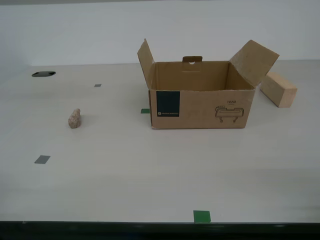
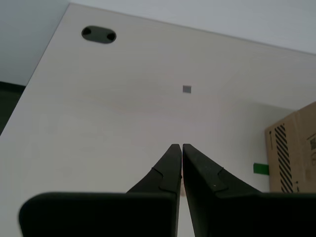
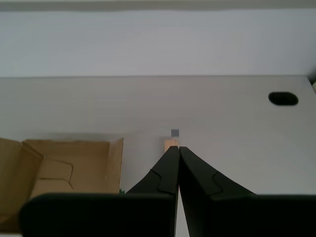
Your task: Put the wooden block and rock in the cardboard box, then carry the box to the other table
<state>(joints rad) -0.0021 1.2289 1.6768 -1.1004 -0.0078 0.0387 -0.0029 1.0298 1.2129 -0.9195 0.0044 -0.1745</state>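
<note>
1. The cardboard box stands open on the smooth pale bench, a bit right of the middle of the exterior view. Its flaps stick up and out. On its front there is a dark blue label at the left and a small line drawing at the right.
2. The rock sits alone on the bench in the left part of the exterior view, well apart from the box.
3. The wooden block lies on the bench at the right of the exterior view, just behind the box's right flap.
4. Small grey and green squares are stuck on the bench. One green square is near the bottom edge of the exterior view.
5. A dark oval hole shows in the bench at the upper left of the exterior view.
6. My first gripper has its jaws pressed together with nothing in them. Past the tips is a bit of the wooden block.
7. My second gripper also has its jaws pressed together, holding nothing. It hangs over the rock, with a side of the box near it.
</note>
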